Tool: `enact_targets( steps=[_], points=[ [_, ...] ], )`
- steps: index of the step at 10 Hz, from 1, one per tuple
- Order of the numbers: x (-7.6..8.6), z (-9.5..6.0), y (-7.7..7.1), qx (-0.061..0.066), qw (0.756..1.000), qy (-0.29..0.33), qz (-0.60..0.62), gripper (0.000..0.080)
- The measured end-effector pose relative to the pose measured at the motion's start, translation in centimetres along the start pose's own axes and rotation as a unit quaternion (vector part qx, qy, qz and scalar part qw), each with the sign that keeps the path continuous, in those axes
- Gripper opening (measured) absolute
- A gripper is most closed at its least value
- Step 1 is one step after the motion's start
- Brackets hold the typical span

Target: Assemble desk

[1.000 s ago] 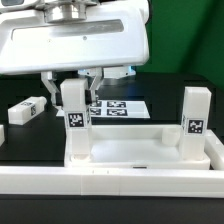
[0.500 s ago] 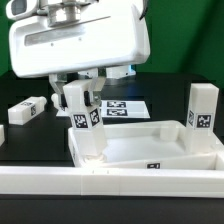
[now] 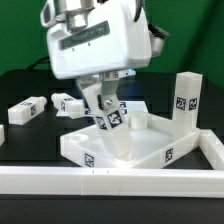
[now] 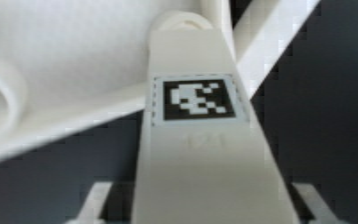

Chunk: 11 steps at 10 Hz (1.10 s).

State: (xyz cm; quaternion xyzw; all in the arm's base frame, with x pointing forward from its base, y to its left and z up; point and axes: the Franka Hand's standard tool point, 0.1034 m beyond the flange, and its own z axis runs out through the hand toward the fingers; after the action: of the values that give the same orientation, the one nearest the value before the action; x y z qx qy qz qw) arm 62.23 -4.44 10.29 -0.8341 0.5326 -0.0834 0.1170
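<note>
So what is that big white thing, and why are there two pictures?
It is the hand of a robot arm, called a gripper. One picture comes from a camera standing nearby. The other comes from a camera on the robot's wrist. The gripper pinches a tilted desk leg at a corner of the desk top. A second leg stands upright on it. A loose leg and another loose leg lie on the black table.
</note>
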Motion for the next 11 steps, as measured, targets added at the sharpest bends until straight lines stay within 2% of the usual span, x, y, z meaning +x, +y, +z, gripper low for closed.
enact_targets(
  steps=[2, 4, 5, 6, 7, 9, 11],
  points=[
    [-0.67, 0.10, -0.14, -0.004, 0.998, -0.008, 0.056, 0.0291],
    [-0.69, 0.16, -0.12, -0.005, 0.999, -0.008, 0.053, 0.0293],
    [-0.71, 0.17, -0.12, -0.005, 0.999, -0.008, 0.051, 0.0512],
    [-0.87, 0.17, -0.22, -0.005, 1.000, -0.008, 0.016, 0.0512],
    [-1.23, 0.14, -0.46, -0.005, 1.000, -0.009, -0.003, 0.0623],
    [-1.42, 0.05, -0.73, -0.001, 0.994, -0.007, -0.109, 0.0647],
    [-1.35, 0.05, -0.70, 0.002, 0.974, 0.000, -0.227, 0.0647]
  ],
)
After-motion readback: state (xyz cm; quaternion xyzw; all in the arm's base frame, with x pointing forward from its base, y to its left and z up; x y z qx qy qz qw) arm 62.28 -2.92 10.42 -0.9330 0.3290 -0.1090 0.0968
